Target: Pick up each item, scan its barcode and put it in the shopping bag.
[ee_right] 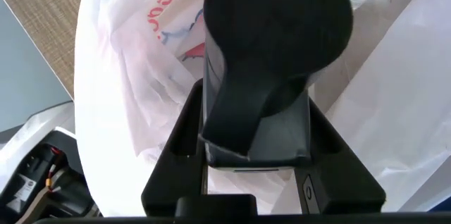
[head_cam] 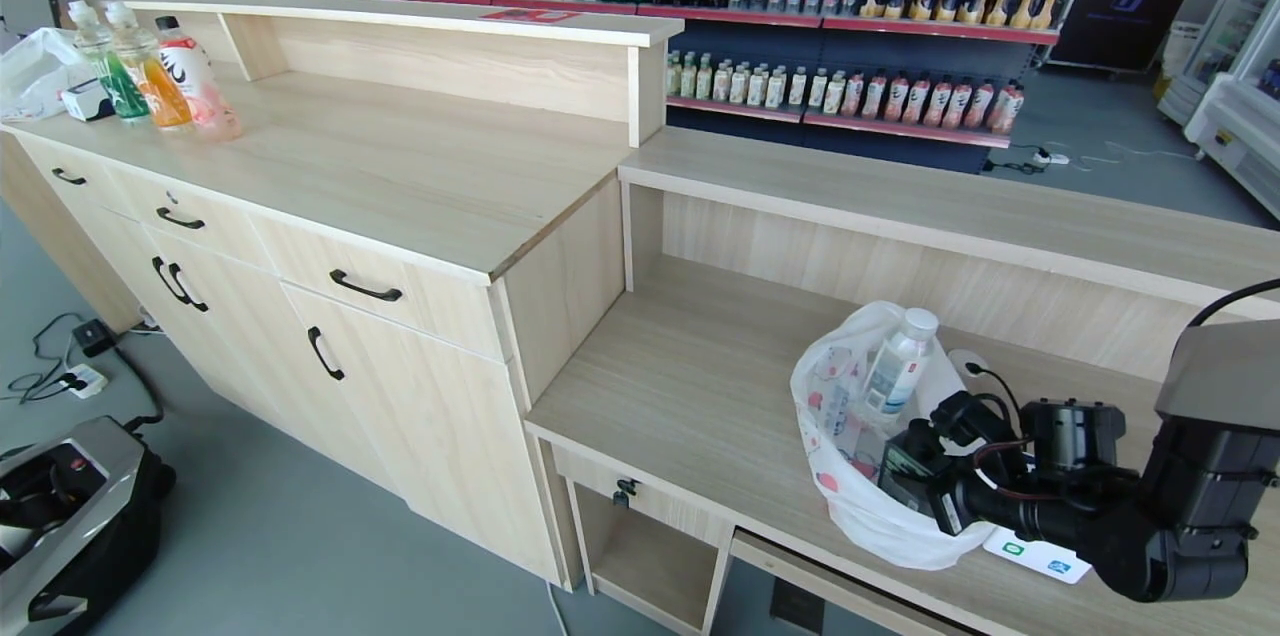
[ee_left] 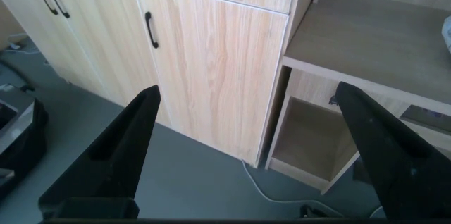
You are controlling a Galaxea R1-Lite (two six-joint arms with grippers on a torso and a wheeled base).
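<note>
Shopping bag [head_cam: 850,486]: stands open on the lower counter [head_cam: 700,386]. One white bottle [head_cam: 897,366] is inside, upright against the bag's far wall. My right gripper [head_cam: 925,481] sits at the bag's near rim, letting go of a black handheld device [ee_right: 275,55]. Well left of the bag, on the higher counter, stand three bottles [head_cam: 150,66] (green, orange, pink). Judgement: one item bagged, at least three left. My left gripper [ee_left: 246,90] hangs wide open and empty, high before the cabinet doors [ee_left: 211,62], left of the bag. Writing: red print on the bag, bottle labels, and a white box-shaped scanner with green and blue marks just beside the bag. None is legible.
</note>
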